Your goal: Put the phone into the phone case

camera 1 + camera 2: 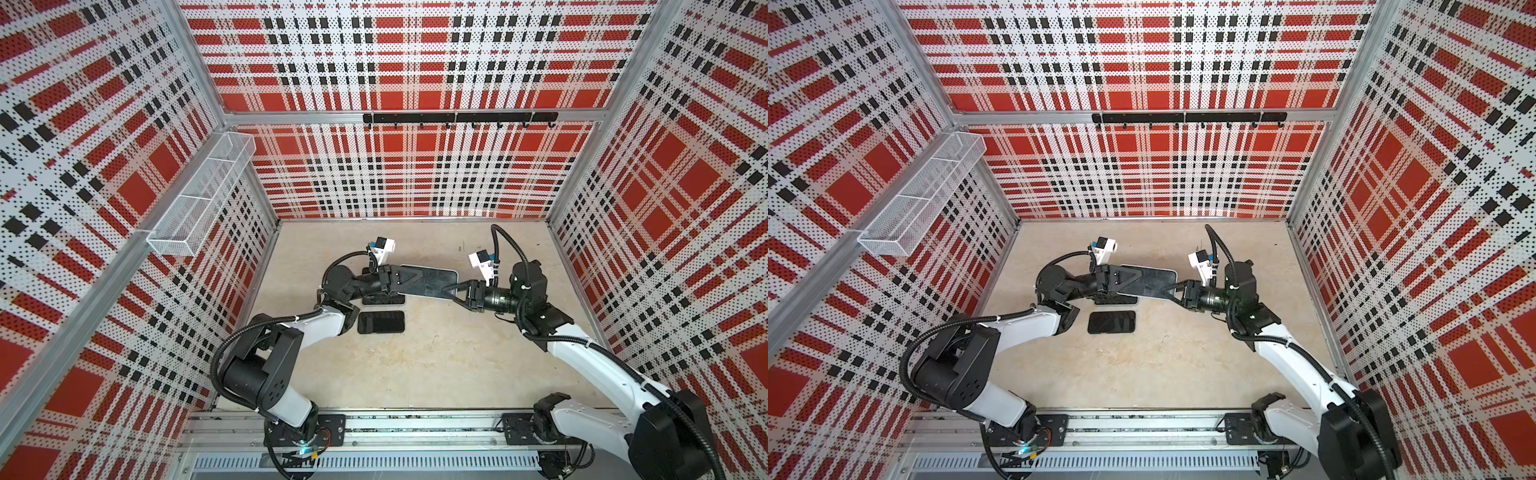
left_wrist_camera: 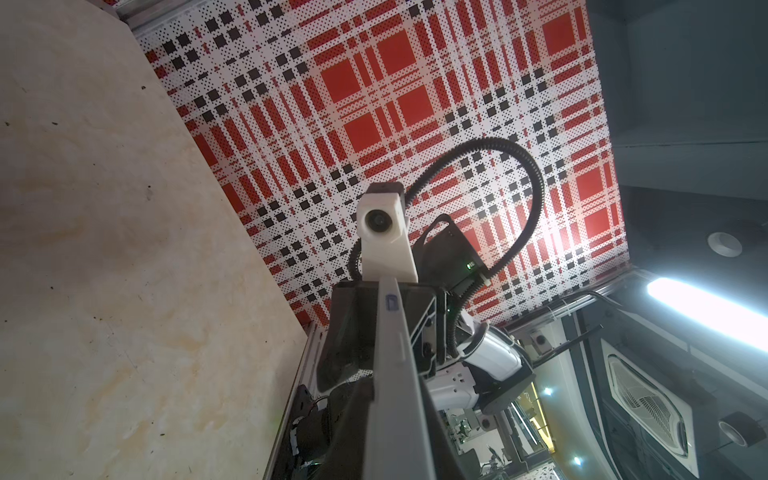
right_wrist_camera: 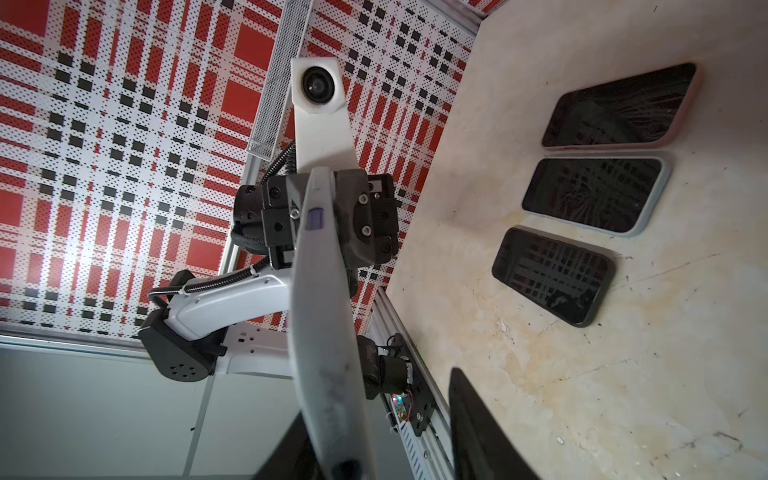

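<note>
With the phone [image 1: 434, 279], raised above the surface [image 1: 415, 365], pinched at one end of its phone case [image 3: 320, 291] by the fingers [image 1: 405, 277] of the left gripper [image 1: 417, 277], the spread fingers [image 3: 478, 424] of the right gripper [image 1: 448, 289] are best closed squarely on the free end.

Counting four phones: lying on the counter [image 1: 415, 365], one pink-rimmed phone [image 3: 619, 108], one blue-rimmed phone [image 3: 594, 195], one dark phone [image 3: 552, 276]; aloft, one pale-edged phone [image 1: 436, 278]. Counting two hands, left hand [image 1: 423, 277] and right hand [image 1: 446, 288]. Counting one mesh basket [image 1: 199, 191], one hook rail [image 1: 457, 118].
</note>
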`<state>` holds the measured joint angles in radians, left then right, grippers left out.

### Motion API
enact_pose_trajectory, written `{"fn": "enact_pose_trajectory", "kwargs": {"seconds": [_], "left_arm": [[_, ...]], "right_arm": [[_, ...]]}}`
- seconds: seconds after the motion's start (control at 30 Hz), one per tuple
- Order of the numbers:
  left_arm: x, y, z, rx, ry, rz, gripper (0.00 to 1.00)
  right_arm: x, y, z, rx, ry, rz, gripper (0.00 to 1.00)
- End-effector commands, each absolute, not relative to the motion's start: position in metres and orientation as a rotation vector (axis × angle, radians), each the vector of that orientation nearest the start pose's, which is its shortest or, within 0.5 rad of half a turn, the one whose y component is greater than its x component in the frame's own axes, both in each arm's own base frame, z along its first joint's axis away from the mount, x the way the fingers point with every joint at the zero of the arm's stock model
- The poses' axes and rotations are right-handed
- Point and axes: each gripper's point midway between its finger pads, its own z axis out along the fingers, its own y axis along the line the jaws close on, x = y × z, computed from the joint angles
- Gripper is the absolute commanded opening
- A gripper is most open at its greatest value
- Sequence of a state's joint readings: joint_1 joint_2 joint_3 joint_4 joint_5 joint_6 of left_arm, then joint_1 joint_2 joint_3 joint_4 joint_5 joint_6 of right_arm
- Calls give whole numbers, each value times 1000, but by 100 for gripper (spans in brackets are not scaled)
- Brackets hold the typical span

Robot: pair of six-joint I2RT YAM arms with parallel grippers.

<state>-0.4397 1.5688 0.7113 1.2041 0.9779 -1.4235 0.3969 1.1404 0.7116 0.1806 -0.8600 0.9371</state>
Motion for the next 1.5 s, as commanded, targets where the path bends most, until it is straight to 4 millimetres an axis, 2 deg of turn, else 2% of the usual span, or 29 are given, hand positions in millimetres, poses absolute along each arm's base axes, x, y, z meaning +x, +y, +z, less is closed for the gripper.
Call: {"fn": "enact_pose_trajectory", "kwargs": {"seconds": [0.0,0.23,0.37,0.47,0.57,0.67,0.7,0.8,0.87,1.03,1.1,1.2,1.23,1.47], "left_arm": [[277,-288,310,355,1641,-2051,0],[279,-287,304,345,1659,-2031,0],[280,-284,306,343,1664,-1999,0],[282,-281,305,346,1686,-1943,0],[282,-275,306,345,1709,-1867,10],[284,-264,309,332,1714,-1780,36],[284,-258,312,325,1711,-1746,49],[286,-237,317,305,1699,-1628,69],[288,-223,315,281,1726,-1529,74],[298,-165,300,102,1824,-1121,82],[297,-140,290,12,1864,-955,86],[295,-115,271,-83,1943,-778,88],[294,-109,266,-107,1959,-741,100],[287,-101,264,-138,1954,-711,100]], "right_arm": [[276,253,277,-146,2016,1675,36],[285,255,271,-128,2030,1642,12],[286,255,260,-116,2071,1598,0],[286,255,252,-111,2100,1571,0],[285,255,243,-107,2142,1523,0],[280,257,236,-122,2180,1481,0],[278,259,235,-129,2188,1474,0],[270,267,228,-137,2208,1461,0],[263,274,222,-144,2224,1452,0],[247,292,196,-85,2241,1501,0],[242,302,178,-43,2268,1528,0],[234,320,151,-9,2327,1570,0],[231,326,143,-2,2346,1585,0],[217,365,103,12,2453,1632,0]]}}
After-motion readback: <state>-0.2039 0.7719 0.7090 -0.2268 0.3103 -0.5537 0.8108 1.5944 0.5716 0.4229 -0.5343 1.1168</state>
